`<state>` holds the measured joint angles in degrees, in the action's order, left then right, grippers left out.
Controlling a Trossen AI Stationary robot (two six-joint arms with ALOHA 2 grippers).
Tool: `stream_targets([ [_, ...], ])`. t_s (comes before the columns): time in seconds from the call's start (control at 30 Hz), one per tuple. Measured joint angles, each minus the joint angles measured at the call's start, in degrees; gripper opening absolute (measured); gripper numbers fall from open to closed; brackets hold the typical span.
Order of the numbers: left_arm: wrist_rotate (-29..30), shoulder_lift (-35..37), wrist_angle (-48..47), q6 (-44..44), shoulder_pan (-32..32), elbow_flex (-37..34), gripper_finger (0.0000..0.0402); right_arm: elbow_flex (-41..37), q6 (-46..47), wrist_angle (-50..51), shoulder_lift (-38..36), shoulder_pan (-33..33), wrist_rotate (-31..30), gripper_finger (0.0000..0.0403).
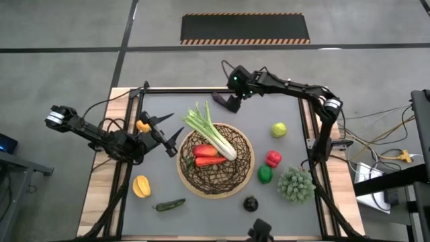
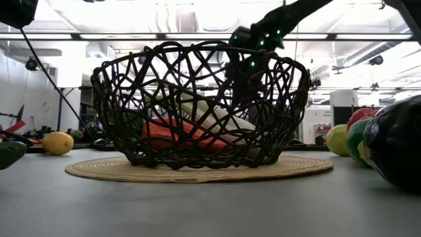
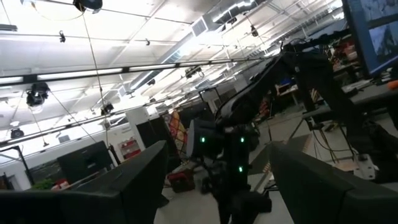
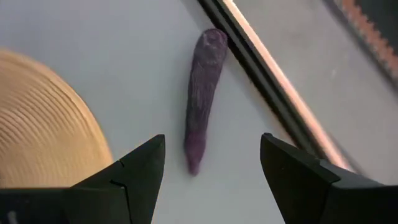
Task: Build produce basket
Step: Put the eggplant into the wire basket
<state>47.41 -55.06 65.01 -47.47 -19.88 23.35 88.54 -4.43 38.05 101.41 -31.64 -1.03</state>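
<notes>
From above, the basket (image 1: 216,160) sat mid-table with leek (image 1: 211,131), carrot (image 1: 209,161) and a pepper (image 1: 204,150) already in; left gripper (image 1: 169,136) hung spread and empty to its left; right wrist cam: right gripper (image 4: 212,163) was wide over the purple eggplant (image 4: 202,93), probably lining up a grab.

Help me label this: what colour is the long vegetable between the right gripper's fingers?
Purple vegetable, lying on the grey table; clearest in the right wrist view.

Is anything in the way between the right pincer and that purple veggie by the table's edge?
No. The right pincer hangs open above the purple veggie, which lies alone on bare mat beside the table's frame. Nothing shows between them; the basket's mat is off to one side.
</notes>
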Motion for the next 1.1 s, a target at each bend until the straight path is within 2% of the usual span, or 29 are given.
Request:
stream_targets([
  [0.1, 0.0, 0.0, 0.0, 0.0, 0.0, 0.0, 0.0263, -0.2, -8.1, -1.8, 2.1, -0.2, 0.1, 0.0247],
  [0.23, 0.0, 0.0, 0.0, 0.0, 0.0, 0.0, 0.0263, -0.3, -12.0, -4.3, 4.6, -0.5, 2.6, 0.0247],
  [0.33, 0.0, 0.0, 0.0, -0.2, 0.0, 0.0, 0.0263, -0.4, -12.1, -5.8, 5.6, -0.9, 4.8, 0.0247],
  [0.67, 0.1, 0.0, 0.0, -1.4, 0.0, 0.0, 0.0263, -2.1, -12.1, -11.1, 5.6, -1.7, 5.6, 0.0247],
  [1.1, 0.2, 0.0, 0.1, -2.4, 0.0, 0.0, 0.0263, -12.6, -10.0, -24.1, 5.5, -1.8, 5.5, 0.0242],
])
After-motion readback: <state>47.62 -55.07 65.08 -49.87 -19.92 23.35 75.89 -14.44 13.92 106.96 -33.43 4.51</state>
